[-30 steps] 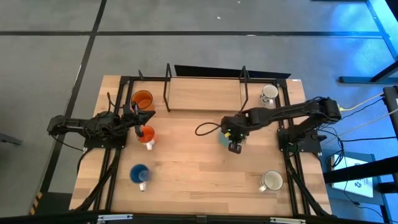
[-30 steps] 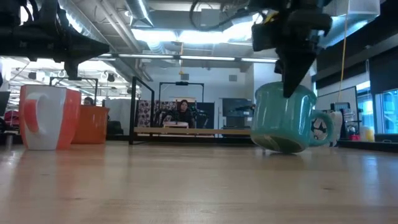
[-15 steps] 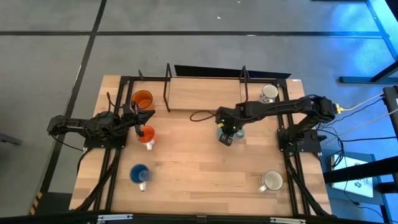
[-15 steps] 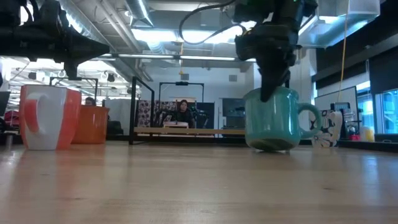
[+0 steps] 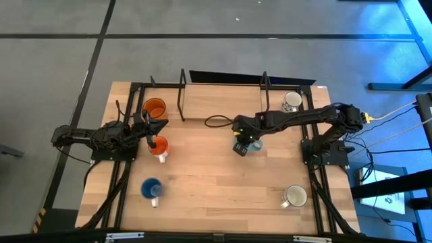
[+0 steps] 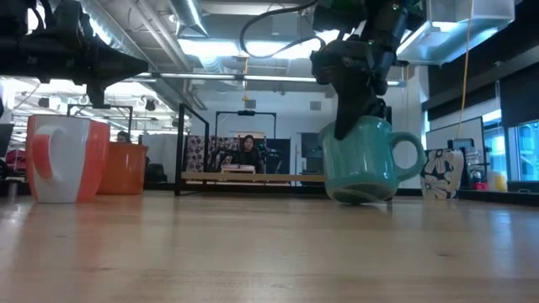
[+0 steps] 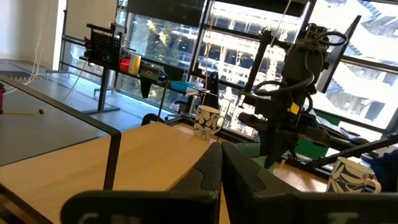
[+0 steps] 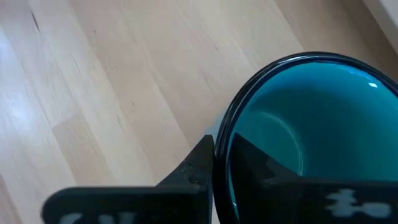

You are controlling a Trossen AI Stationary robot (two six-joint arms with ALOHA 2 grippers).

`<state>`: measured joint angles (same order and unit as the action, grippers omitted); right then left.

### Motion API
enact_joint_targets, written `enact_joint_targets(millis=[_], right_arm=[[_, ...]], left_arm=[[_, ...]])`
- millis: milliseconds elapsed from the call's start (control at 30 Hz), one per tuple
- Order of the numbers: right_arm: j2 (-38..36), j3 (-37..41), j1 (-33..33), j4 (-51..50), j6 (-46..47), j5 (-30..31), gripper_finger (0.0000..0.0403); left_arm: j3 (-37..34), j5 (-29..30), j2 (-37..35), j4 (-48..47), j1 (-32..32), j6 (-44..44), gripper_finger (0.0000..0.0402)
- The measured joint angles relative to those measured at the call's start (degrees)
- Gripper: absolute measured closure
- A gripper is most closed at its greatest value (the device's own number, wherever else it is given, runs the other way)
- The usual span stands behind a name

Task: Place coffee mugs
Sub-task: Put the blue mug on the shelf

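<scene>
Teal glazed ceramic mug [image 6: 360, 160] with a dark rim and a looped handle sits near the middle of the light wooden table [image 5: 209, 182], its mouth up and its base slightly tipped, one edge of the bottom looking raised off the wood in the low view. Its handle juts sideways toward the small white patterned mug [image 6: 440, 174] standing at the table's right rear corner, by the black wire rack [image 5: 223, 84]. The right gripper [image 8: 219, 163] is closed narrowly on the teal mug's rim, one finger inside the cup and one outside, as the right wrist view shows against the shiny turquoise interior. From above, the right arm reaches in from the table's right edge and covers most of the teal mug [image 5: 244, 144]. The left gripper [image 5: 152, 138] rests over the orange-and-white mug [image 5: 160, 150] on the table's left side, its fingers drawn nearly together in the left wrist view, though whether they grip anything I cannot tell. A larger orange mug [image 5: 154, 109] stands just behind that one, nearer the rack; a blue mug [image 5: 151, 189] sits toward the front left, and a cream mug [image 5: 295, 196] toward the front right.
</scene>
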<state>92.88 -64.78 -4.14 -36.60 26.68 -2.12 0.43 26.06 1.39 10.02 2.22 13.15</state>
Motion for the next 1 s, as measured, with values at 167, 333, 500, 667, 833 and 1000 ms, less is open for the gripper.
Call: enact_joint_targets(millis=[167,333,500,667,833,1000], right_arm=[[0.2,0.2,0.0,2.2,0.0,0.0,0.0359],[0.2,0.2,0.0,2.7,0.0,0.0,0.0304],[0.2,0.2,-0.1,3.4,-0.2,0.6,0.0251],[-1.0,0.0,0.0,2.9,-1.6,-0.5,0.0222],[-1.8,0.0,-0.1,1.7,-1.6,-1.1,0.0217],[-4.6,0.0,0.0,0.6,-2.6,-2.0,0.0221]], left_arm=[[0.0,0.0,0.0,0.0,0.0,0.0,0.0401],[0.0,0.0,0.0,0.0,0.0,0.0,0.0401],[0.0,0.0,0.0,0.0,0.0,0.0,0.0401],[0.0,0.0,0.0,0.0,0.0,0.0,0.0401],[0.0,0.4,0.0,0.0,0.0,0.0,0.0401],[0.0,0.5,0.0,0.1,0.0,0.3,0.0401]])
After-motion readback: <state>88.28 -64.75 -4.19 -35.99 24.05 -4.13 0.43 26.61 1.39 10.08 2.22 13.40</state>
